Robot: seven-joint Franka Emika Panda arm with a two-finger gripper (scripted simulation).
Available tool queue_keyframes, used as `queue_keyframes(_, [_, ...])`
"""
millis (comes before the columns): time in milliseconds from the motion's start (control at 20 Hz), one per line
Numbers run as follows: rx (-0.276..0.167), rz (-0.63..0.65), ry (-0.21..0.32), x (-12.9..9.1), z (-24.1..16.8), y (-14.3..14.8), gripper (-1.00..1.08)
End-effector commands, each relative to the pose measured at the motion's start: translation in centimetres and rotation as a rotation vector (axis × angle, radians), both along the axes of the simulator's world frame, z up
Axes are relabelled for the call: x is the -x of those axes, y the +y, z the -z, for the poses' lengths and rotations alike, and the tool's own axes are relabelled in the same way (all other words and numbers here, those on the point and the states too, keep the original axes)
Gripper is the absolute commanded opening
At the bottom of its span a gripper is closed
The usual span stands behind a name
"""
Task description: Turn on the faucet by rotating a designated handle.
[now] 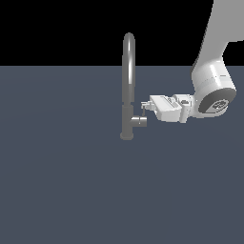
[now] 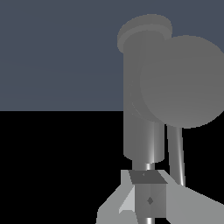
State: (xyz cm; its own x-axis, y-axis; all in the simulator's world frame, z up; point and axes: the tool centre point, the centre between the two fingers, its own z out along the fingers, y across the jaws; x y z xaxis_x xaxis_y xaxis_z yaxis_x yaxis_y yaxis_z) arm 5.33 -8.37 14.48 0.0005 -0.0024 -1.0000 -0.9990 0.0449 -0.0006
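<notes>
The faucet (image 1: 127, 102) stands upright on the dark floor, a slim grey tap with a high arched spout and a thicker lower body. The handle (image 1: 139, 121) is a short stub jutting from the lower body toward the exterior view's right, with a thin lever rod (image 1: 143, 112) rising from it. My gripper (image 1: 144, 106) reaches in level from the exterior view's right, fingertips at the rod's upper end. In the wrist view the faucet body (image 2: 139, 109), the handle's round end (image 2: 186, 81) and the rod (image 2: 176, 153) fill the frame. The gripper (image 2: 148, 194) looks shut, with the rod beside its fingers, not between them.
The flat dark grey floor (image 1: 62, 181) surrounds the faucet. My white arm (image 1: 212, 86) comes down from the upper part of the exterior view's right.
</notes>
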Motion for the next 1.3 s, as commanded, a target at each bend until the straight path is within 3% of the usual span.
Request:
queue_keyframes(0, [-0.001, -0.001, 0.001, 0.5, 0.0, 0.0, -1.00])
queue_keyframes(550, [-0.002, -0.003, 0.000, 3.6, 0.0, 0.1, -1.00])
queue_keyframes(650, [0.002, 0.001, -0.011, 2.9, -0.4, 0.1, -1.00])
queue_keyframes(1100, [-0.002, -0.003, -0.001, 6.3, 1.7, 0.3, -1.00])
queue_keyframes(1250, [0.002, -0.001, -0.018, 5.8, 1.3, 0.3, -1.00])
